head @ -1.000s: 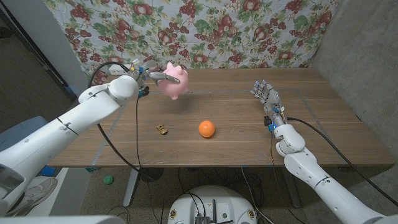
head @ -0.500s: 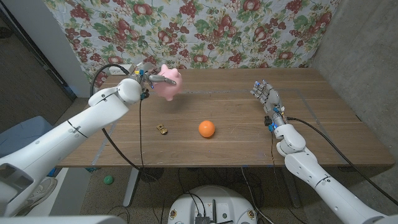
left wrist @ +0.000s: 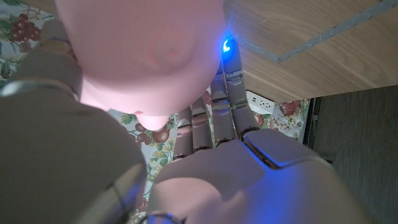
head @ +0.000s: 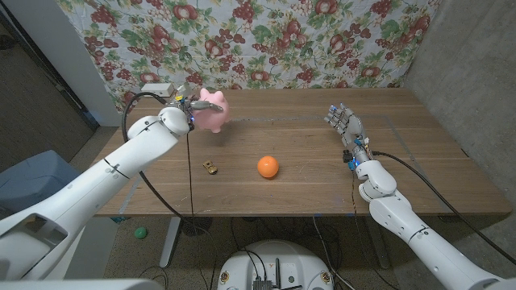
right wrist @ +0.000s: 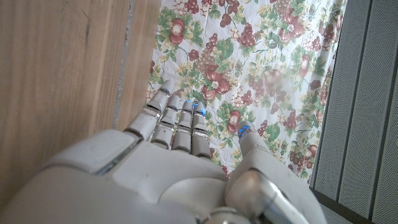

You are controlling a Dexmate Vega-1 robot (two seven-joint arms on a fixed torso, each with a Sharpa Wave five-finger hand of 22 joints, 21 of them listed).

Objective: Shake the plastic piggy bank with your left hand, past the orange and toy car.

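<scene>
My left hand grips the pink plastic piggy bank and holds it in the air above the far left part of the wooden table. The left wrist view has the pink body pressed against my left hand. An orange lies near the table's middle. The small toy car sits to its left, nearer the front than the piggy bank. My right hand stands over the right side, fingers apart and holding nothing; the right wrist view shows the same hand.
A flowered cloth hangs behind the table. Grey tape lines mark the tabletop. A small green ball lies on the floor at the left. A grey wall stands to the right.
My left hand has carried the piggy bank leftward and a little downward over the last second. The right hand, orange and toy car have stayed put.
</scene>
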